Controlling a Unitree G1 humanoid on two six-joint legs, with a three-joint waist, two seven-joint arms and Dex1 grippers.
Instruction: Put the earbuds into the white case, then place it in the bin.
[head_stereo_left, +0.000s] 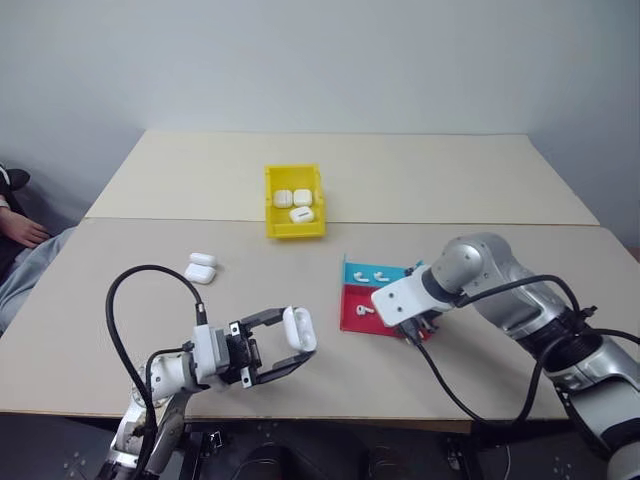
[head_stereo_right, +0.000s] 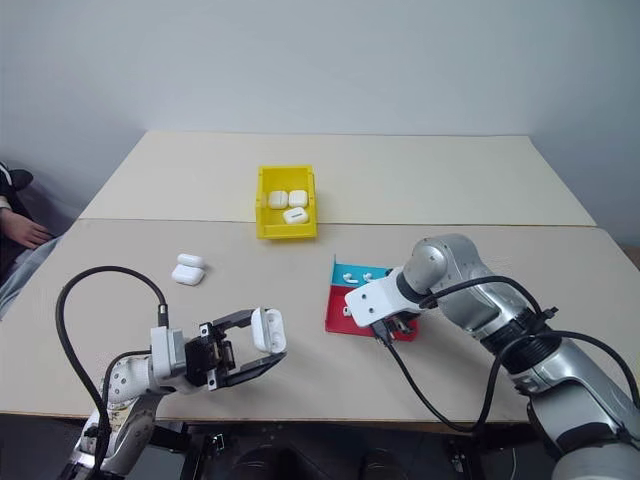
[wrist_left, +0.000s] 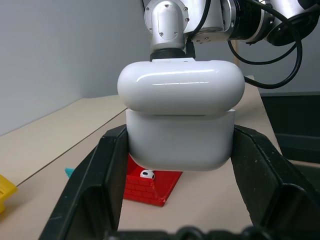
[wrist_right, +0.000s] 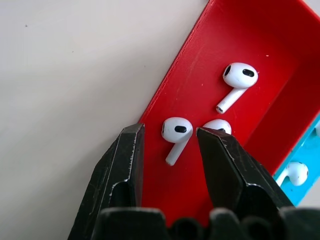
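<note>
Left gripper: the white case is clamped, lower left of frame.
Right gripper: parted, an earbud is straddled in the red tray.
Bin: upper centre.

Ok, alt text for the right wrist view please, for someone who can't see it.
The right gripper hangs with its black fingers open on either side of one white earbud lying in the red tray compartment. Two more earbuds lie in the same compartment, and another sits in the adjoining blue compartment.

White case sat upright with lid ajar, pinched above the table, earbuds lay loose in the red tray, yellow bin held three cases
</note>
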